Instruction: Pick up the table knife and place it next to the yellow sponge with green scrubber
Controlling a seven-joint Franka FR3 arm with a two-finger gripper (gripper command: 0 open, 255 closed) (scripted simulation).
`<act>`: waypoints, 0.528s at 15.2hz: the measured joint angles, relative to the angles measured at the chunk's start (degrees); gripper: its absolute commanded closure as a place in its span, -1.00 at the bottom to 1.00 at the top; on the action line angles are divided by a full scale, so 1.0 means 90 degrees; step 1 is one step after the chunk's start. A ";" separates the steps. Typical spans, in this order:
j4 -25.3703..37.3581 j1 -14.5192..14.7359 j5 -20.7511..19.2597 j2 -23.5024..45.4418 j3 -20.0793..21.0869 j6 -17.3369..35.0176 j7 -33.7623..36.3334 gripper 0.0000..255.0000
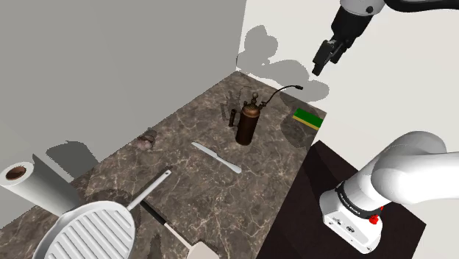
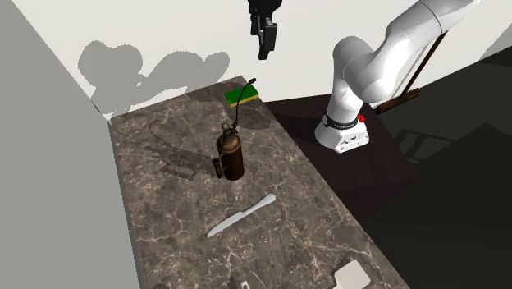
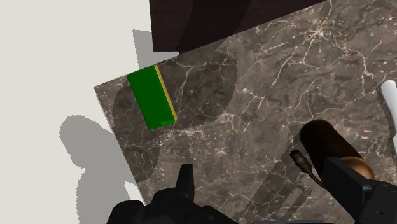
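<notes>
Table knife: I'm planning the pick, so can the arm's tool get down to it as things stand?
Probably yes. The table knife lies flat on the counter, apart from the brown canister, with nothing over it. The tool hangs high near the sponge, open, so the way down looks free.

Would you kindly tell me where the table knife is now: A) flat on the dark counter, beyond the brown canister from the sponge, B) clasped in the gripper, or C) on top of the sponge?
A: the table knife lies on the counter past the brown canister, apart from the sponge and the open gripper.
</notes>
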 measured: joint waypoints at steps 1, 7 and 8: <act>0.0000 0.0000 0.0000 0.0000 0.0000 0.0000 0.0000 -1.00; -0.0431 0.0240 0.0281 0.0435 0.0308 0.0762 0.0260 -1.00; -0.0503 0.0301 0.0352 0.0523 0.0399 0.0904 0.0340 -1.00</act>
